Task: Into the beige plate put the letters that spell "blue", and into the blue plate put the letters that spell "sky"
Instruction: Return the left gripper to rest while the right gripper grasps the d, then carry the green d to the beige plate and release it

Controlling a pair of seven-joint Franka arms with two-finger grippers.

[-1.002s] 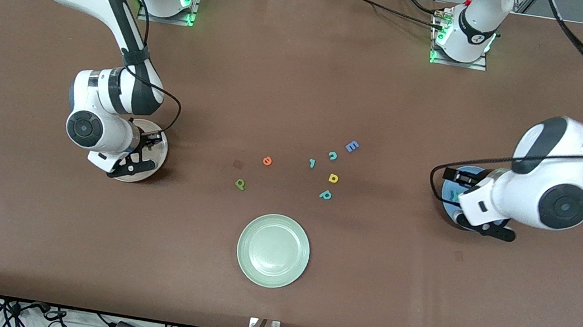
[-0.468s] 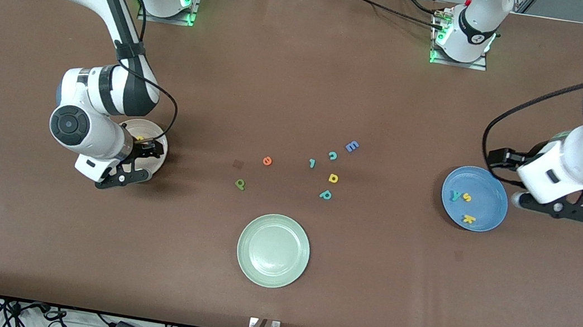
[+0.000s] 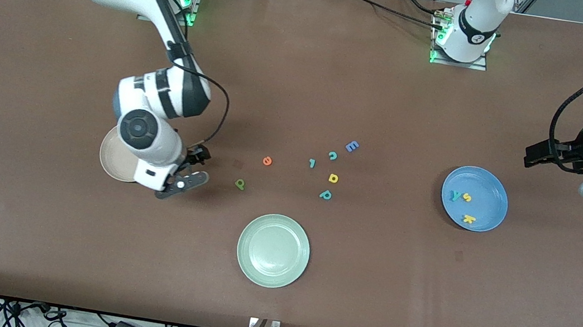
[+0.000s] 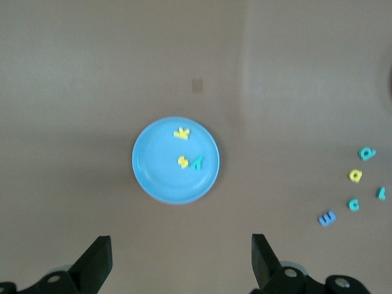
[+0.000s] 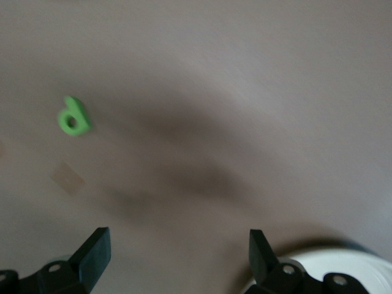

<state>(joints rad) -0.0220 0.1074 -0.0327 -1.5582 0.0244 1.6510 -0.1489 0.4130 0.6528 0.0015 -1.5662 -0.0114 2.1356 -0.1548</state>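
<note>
The brown table (image 3: 304, 64) carries three plates: a beige plate (image 3: 111, 158) toward the right arm's end, a blue plate (image 3: 482, 211) toward the left arm's end, and a pale green plate (image 3: 273, 250) nearest the front edge. Mid-table lie a dark green b (image 3: 240, 184), orange e (image 3: 267, 161), teal l (image 3: 312, 163), teal c (image 3: 333, 156), blue E (image 3: 351, 146), a yellow letter (image 3: 333, 178) and a teal letter (image 3: 325, 194).

High front camera faces both robots; wrist cameras look straight down.

Yellow s (image 3: 467, 197), teal y (image 3: 455, 195), yellow k (image 3: 468, 219) flat in blue plate (image 3: 492, 181); beige plate (image 3: 110, 162) part-hidden.
</note>
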